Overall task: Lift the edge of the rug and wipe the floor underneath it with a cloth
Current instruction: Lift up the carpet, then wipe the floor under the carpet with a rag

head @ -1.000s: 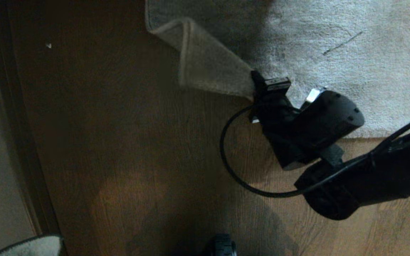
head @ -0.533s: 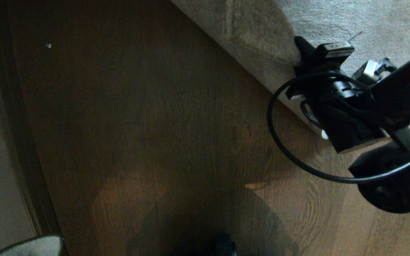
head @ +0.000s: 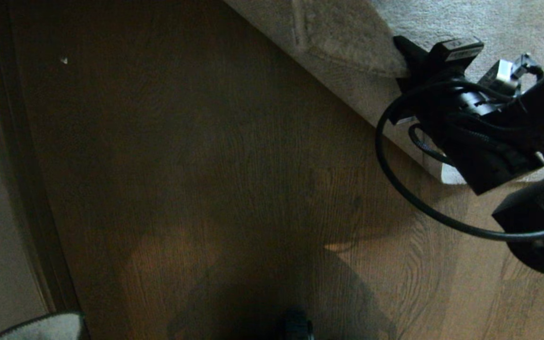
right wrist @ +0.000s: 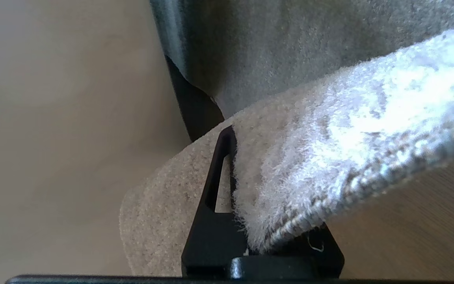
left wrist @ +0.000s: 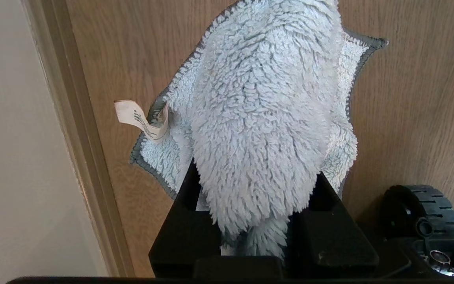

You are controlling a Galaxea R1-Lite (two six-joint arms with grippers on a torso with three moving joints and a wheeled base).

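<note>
The right gripper (head: pixel 406 52) pinches the rug edge (head: pixel 347 47), folding its corner back off the wooden floor (head: pixel 206 165). The left gripper (left wrist: pixel 250 221) clamps the cloth (left wrist: pixel 258 118) beside the skirting board (left wrist: pixel 77 130).

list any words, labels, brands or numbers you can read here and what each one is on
None can be read.
Small white care tag sewn to the hem of the fluffy pale grey-blue cloth: a few tiny dark printed lines, too small to read.
Pale strip label on top of the black right gripper: print too blurred to read.
Grey-beige short-pile rug and brown wooden plank floor: no writing.
</note>
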